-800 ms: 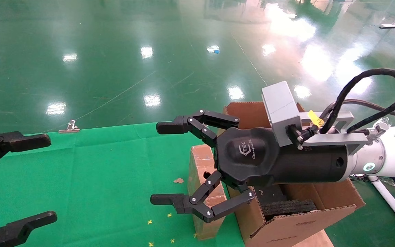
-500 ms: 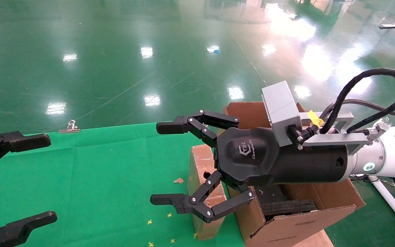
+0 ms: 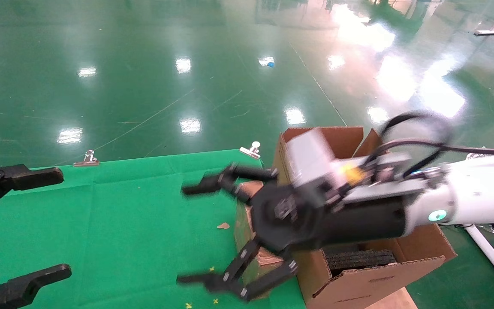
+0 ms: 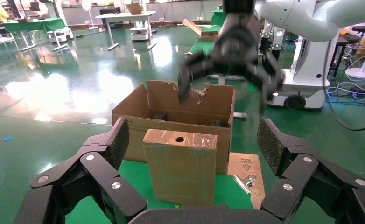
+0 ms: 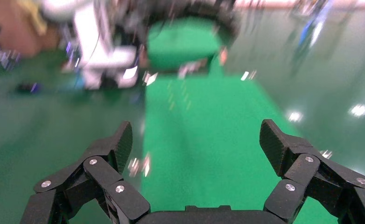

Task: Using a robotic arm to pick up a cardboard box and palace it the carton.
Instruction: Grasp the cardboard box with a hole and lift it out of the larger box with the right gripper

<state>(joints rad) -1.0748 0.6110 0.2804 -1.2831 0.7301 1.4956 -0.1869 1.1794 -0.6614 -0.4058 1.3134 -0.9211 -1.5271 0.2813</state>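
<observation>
Reaching over the near side of the carton (image 3: 358, 274), the right gripper (image 3: 193, 234) of the robotic arm (image 3: 465, 201) hangs with its fingers wide apart and nothing between them. The cardboard box (image 3: 251, 240) stands upright on the green cloth (image 3: 122, 214), just beside the left wall of the carton, and its upper part is partly hidden behind the black gripper body. In the left wrist view the box (image 4: 180, 165) shows its narrow top face with the small round hole, and the carton (image 4: 171, 109) with one ragged flap stands behind it.

The main risk, as I judge it, is that the box falls over — it is slim and tall, so one finger touching it before the other could push it down onto the cloth or against the carton wall. A second risk is the carton itself: the gripper is very close to the upright flaps, and a finger could catch on the edge and drag the carton. The fingers also seem to point past the box and not around it, so closing now would probably catch only air.

The left gripper (image 3: 37, 223) waits at the left side over the cloth, its fingers also spread open and empty.
</observation>
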